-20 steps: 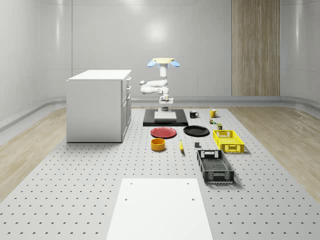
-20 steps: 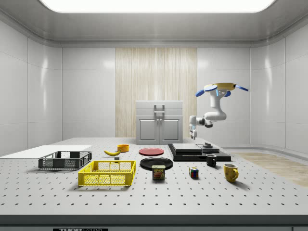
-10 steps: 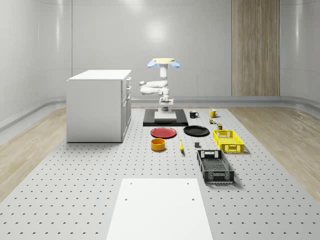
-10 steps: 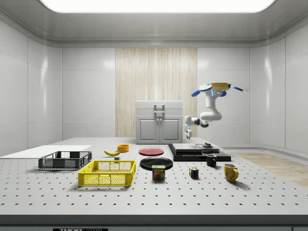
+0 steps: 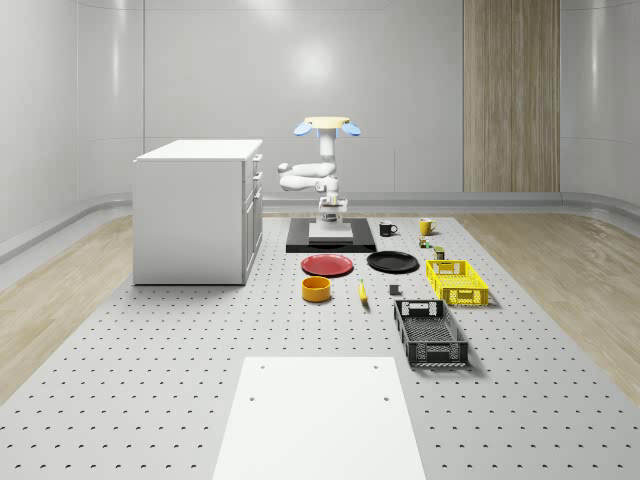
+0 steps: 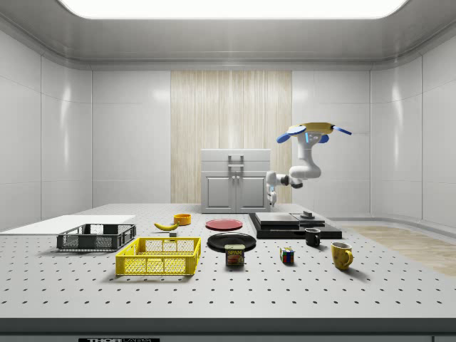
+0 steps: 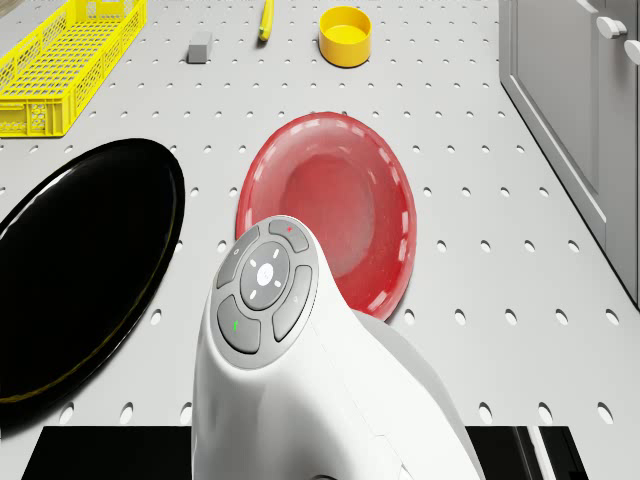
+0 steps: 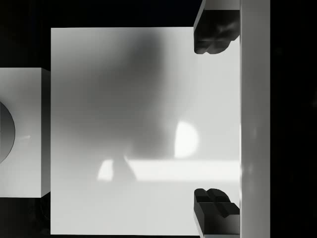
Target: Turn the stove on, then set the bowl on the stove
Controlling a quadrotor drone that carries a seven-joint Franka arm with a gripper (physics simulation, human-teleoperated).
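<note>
Drone [image 5: 327, 125] hovers over the far half of the stove [image 5: 331, 238], well clear of it. The arm folds down and forward so the gripper [image 8: 213, 121] points straight down at the stove top.

Gripper is released. In the wrist view both fingertips [image 8: 213, 37] sit wide apart with nothing between them, only the stove's pale plate [image 8: 124, 124] below. In the side view the gripper hangs above the stove's end nearest the red plate [image 5: 328, 265], not touching.

The knob [image 6: 307, 214] sits at the stove's other end, towards the side view's right. The wrist view catches a grey block with a round part [image 8: 5, 131] at the frame edge, probably the same knob. So the gripper isn't lined up on the switch. I can't tell from these frames whether the stove is on.

Bowl [image 5: 317, 289], yellow, sits upright on the perforated table [image 5: 150, 380], untouched. It's on the near side of the red plate, just beside the banana [image 5: 362, 292], and well apart from both stove and gripper. The drone view puts it straight ahead past the red plate, which fits a reach that way.

My read: open jaws and the arm over the stove's bowl-side end suggest staging for the bowl pick, assuming the switch step is done.

Risks:
- Cabinet [image 5: 195, 210] flanks the route on one side and the black plate [image 5: 392, 262] on the other.
- The bowl is low and thin-walled, so a rim pinch looks most workable, one finger inside and one outside.
</note>
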